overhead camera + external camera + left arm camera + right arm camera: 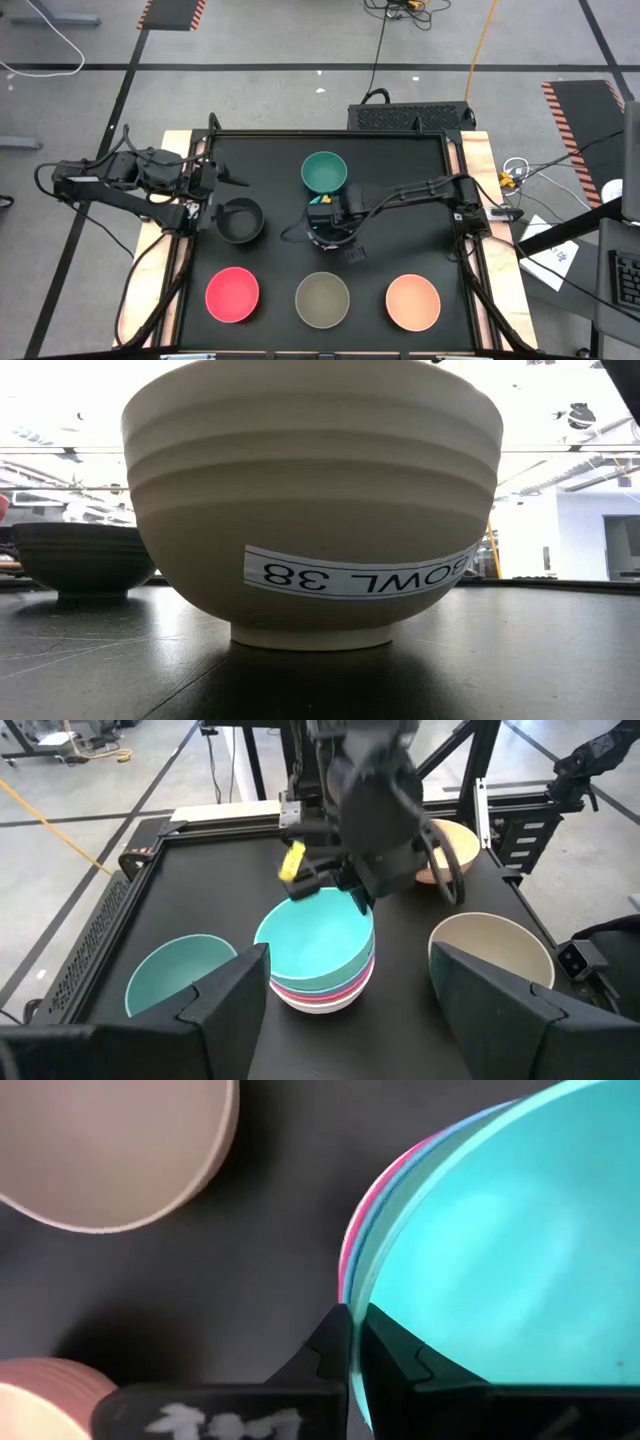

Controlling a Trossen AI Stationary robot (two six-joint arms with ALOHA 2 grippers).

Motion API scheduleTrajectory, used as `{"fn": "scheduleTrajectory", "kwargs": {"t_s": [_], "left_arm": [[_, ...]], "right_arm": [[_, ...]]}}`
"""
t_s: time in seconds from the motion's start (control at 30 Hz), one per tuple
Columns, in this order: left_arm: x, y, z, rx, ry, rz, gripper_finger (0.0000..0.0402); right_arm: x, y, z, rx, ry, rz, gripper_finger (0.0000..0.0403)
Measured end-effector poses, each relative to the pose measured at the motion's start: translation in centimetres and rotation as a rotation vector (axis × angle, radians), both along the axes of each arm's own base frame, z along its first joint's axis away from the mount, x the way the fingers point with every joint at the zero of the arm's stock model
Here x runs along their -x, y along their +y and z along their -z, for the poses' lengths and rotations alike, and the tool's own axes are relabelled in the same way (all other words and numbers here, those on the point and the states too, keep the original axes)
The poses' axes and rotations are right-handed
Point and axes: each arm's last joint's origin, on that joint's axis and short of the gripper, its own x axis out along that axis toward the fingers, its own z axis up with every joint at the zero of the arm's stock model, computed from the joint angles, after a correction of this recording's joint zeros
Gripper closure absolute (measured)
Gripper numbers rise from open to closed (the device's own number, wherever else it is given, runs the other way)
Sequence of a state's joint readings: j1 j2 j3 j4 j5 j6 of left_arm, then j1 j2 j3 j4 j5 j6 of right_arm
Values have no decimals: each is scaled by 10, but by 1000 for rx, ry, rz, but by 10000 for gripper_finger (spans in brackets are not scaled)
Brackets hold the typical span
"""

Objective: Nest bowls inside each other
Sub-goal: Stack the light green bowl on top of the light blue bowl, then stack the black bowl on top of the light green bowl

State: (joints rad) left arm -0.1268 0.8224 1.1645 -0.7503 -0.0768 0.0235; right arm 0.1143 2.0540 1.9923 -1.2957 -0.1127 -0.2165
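Black table surface (400, 200) carries the bowls. Right gripper (352, 1342) — fingers clamped on the rim of the light blue bowl (500, 1250) topping a stack. Left gripper (215, 195) — fully spread, empty, beside the black bowl (240, 220).

A: What's seen close up, centre of frame?
B: An olive-grey bowl (310, 500), upright on the black table (520, 660), ribbed sides, short foot. A white label (355, 575) is stuck low on its wall, text upside down: "BOWL 38".
A: Anything else?
B: A dark bowl (80, 560) is seen farther back at left, well apart. Bright room behind, details washed out.
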Motion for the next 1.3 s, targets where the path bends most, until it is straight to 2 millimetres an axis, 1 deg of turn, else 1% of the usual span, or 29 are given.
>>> {"fn": "scheduleTrajectory", "kwargs": {"t_s": [0.13, 0.53, 0.67, 0.83, 0.93, 1.07, 1.2, 1.3], "left_arm": [[0, 0, 0, 2, 1, 1, 121], [0, 0, 0, -3, 2, 3, 121], [0, 0, 0, -1, 2, 2, 121], [0, 0, 0, 0, 3, 1, 121], [0, 0, 0, 0, 3, 1, 121], [0, 0, 0, 0, 3, 1, 121], [0, 0, 0, 2, 3, 0, 121], [0, 0, 0, 2, 3, -1, 121]], "right_arm": [[-3, 0, 7, 4, 16, -6, 400], [-4, -1, 8, -2, 18, 42, 388], [-1, -2, 1, -5, 3, 45, 376], [4, -2, -14, -10, -51, 52, 348], [2, -2, -16, -14, -80, 53, 329], [4, -3, -17, -16, -72, 73, 305], [14, -8, -26, -4, -35, 106, 283], [29, -13, -45, 45, -53, 147, 272]]}}
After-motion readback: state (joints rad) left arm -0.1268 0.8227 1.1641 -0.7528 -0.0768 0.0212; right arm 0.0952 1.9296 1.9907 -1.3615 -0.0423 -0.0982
